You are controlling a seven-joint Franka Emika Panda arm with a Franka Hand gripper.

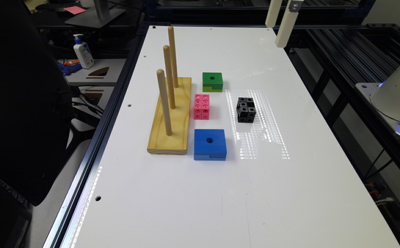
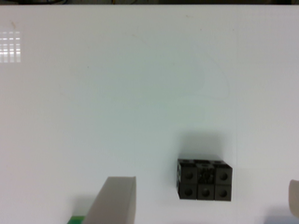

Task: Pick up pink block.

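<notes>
Four blocks and one peg stand lie on the white desk, the stand being a pale wooden base with three upright wooden pegs.

Item: small bright pink plastic block of joined little cubes with round holes. It sits flat on the desk just beside the peg base's long edge, on the exterior view's right of it, about level with the middle peg. Nothing touches it.

Item: green square block with a round centre hole. It lies beyond the pink block, near the far end of the peg base.

Item: blue square block with a round centre hole, larger than the pink one. It lies on the near side of the pink block, just beside the near end of the peg base.

Item: black cluster of joined cubes with round holes. It stands further from the peg base than the pink block, apart from it; it shows again in the wrist view.

Item: gripper, white, fingers spread apart and holding nothing. It hangs high above the desk's far end, well apart from the peg base and from the pink block.
</notes>
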